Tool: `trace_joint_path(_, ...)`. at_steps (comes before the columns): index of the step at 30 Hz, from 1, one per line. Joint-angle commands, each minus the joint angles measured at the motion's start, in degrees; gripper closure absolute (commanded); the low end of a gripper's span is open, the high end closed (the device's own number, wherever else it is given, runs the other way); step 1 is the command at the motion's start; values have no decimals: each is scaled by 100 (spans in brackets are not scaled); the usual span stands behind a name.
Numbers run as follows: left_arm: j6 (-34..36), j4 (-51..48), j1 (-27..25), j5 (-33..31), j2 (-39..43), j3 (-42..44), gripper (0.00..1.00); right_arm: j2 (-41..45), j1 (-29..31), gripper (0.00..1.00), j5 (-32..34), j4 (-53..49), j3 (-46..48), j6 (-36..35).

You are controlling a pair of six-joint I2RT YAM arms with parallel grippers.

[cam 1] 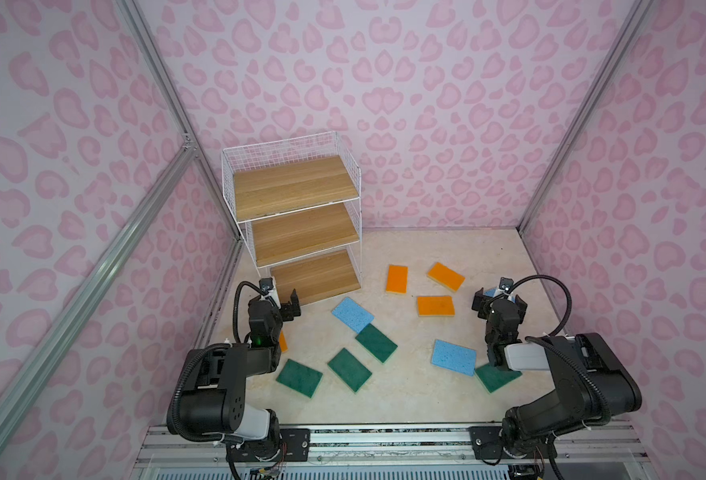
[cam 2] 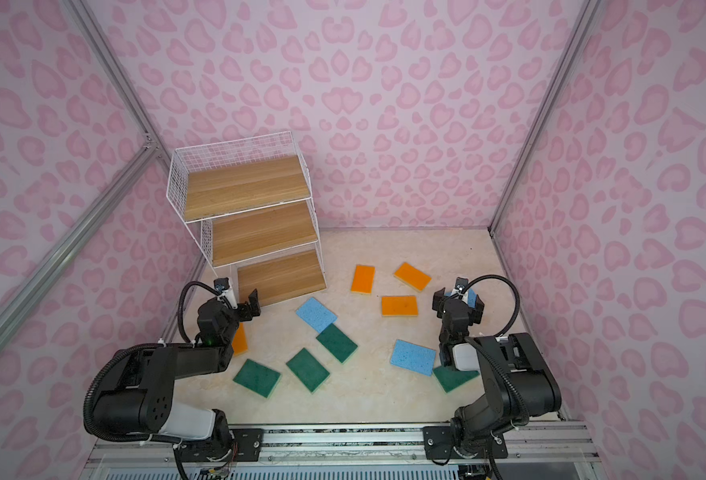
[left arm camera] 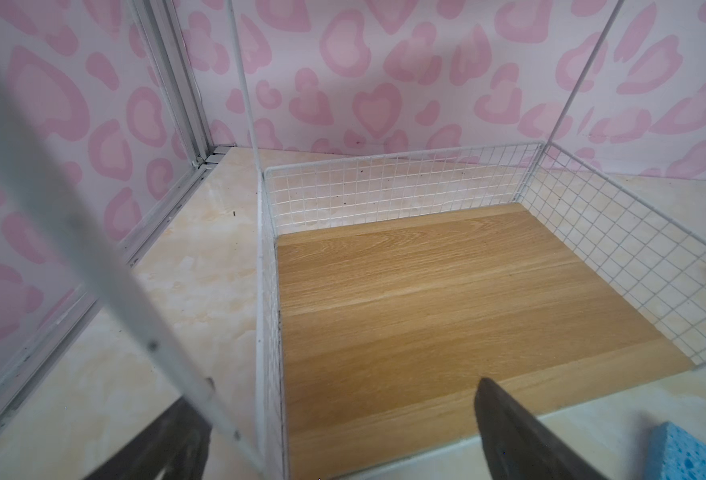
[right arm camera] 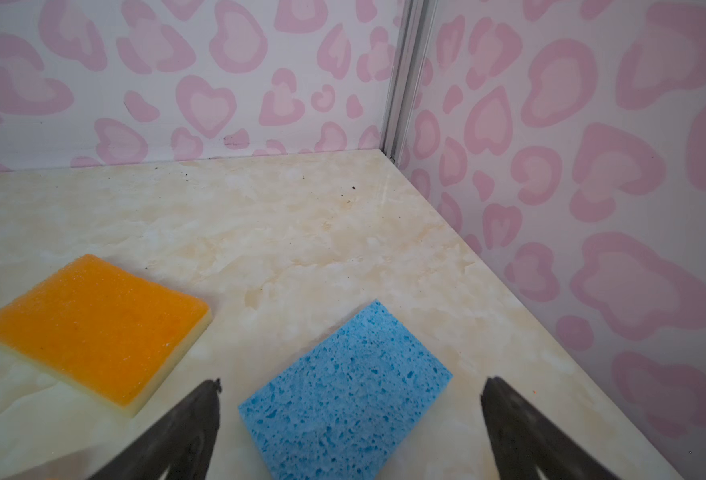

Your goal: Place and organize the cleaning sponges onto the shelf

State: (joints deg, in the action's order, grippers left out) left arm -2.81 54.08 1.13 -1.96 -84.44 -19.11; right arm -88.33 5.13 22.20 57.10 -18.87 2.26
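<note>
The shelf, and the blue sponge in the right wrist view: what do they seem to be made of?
The shelf: thin white wire grid, probably painted metal; boards with matte wood grain, wood or laminate. The blue sponge: matte porous foam, perhaps cellulose, by its irregular open pores.

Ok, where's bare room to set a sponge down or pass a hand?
All three boards of the shelf are bare. On the table, the back strip between the orange sponges and the wall is free, as is the front strip between the green sponges and the rail. The middle is crowded; a blue sponge appears to touch a green one.
</note>
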Motion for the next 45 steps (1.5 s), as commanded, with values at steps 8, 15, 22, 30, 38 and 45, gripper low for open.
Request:
trace_joint_path(8, 52, 111, 13, 2, 3, -17, 2, -5, -11, 1, -14, -30, -22, 47)
trace_joint_path(15, 44, 112, 11, 2, -1, -16, 2, 7, -83, 1, -188, -128, -62, 84)
trace_joint_path(22, 26, -4, 30, 28, -55, -119, 3, 6, -92, 1, -198, -132, -64, 81)
trace_joint_path(30, 22, -4, 40, 46, -39, -108, 3, 0, -107, 1, -233, -145, -64, 90)
trace_joint_path(38, 17, 17, 42, 46, -26, -91, 3, 16, -108, 1, -233, -127, -47, 90)
trace_joint_path(45, -38, -1718, -15, -282, 554, -855, 2, 898, 161, 1, 388, -964, -108, 24)
